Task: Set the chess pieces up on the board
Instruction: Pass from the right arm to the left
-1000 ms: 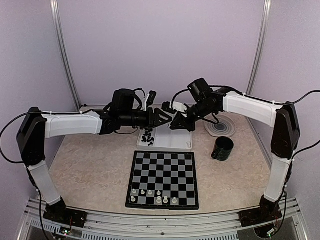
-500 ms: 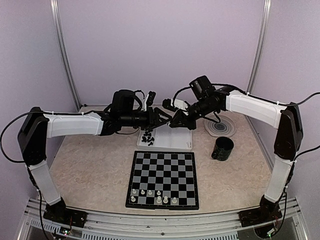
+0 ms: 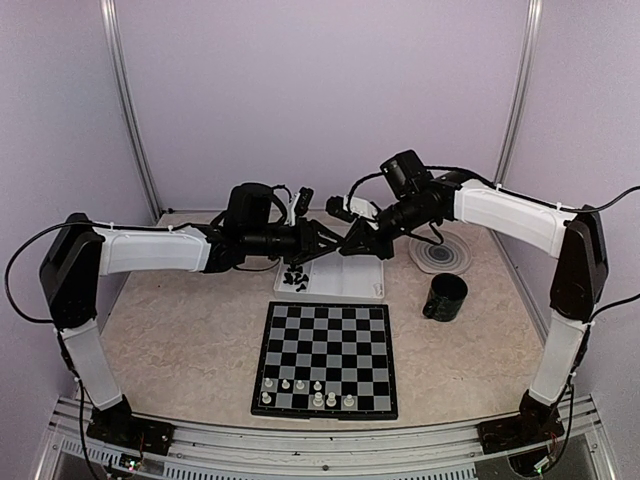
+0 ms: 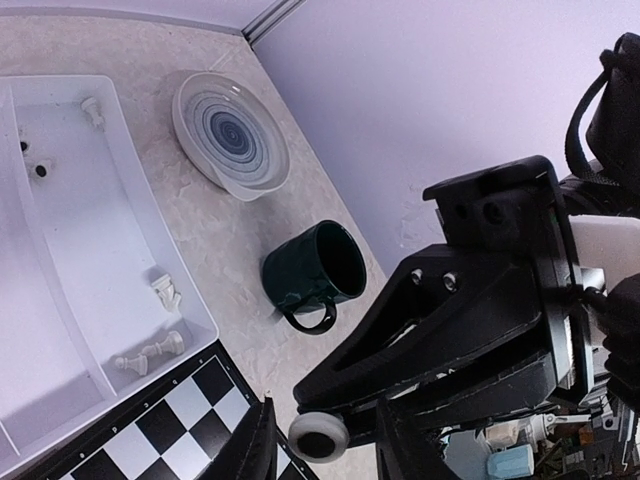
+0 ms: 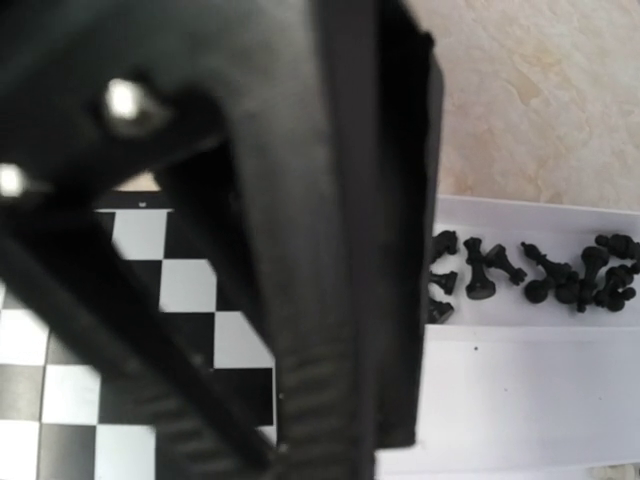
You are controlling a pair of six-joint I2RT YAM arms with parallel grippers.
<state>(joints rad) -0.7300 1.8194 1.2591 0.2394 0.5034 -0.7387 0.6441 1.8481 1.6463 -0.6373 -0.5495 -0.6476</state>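
Observation:
The board point(image 3: 325, 358) lies at the near middle, with several white pieces point(image 3: 300, 385) on its two nearest rows. Several black pieces point(image 3: 293, 275) lie in the left part of the white tray point(image 3: 360, 280). Both grippers meet tip to tip above the tray. My right gripper point(image 3: 352, 243) seems shut on a white piece point(image 4: 318, 435), whose round base faces the left wrist camera. My left gripper point(image 3: 332, 240) is open, with its fingers point(image 4: 255, 450) on either side of that piece and apart from it. In the right wrist view dark gripper parts hide most of the scene.
A dark green mug point(image 3: 444, 296) stands right of the board. A ringed plate point(image 3: 440, 252) lies behind it. Loose white pieces point(image 4: 150, 352) lie in the tray's right compartment. The right wrist view shows the black pieces point(image 5: 530, 270) and the board's corner point(image 5: 190, 290).
Both grippers have edged closer together above the tray, the left one sinking slightly and the right one rising a little. Nothing on the board has moved.

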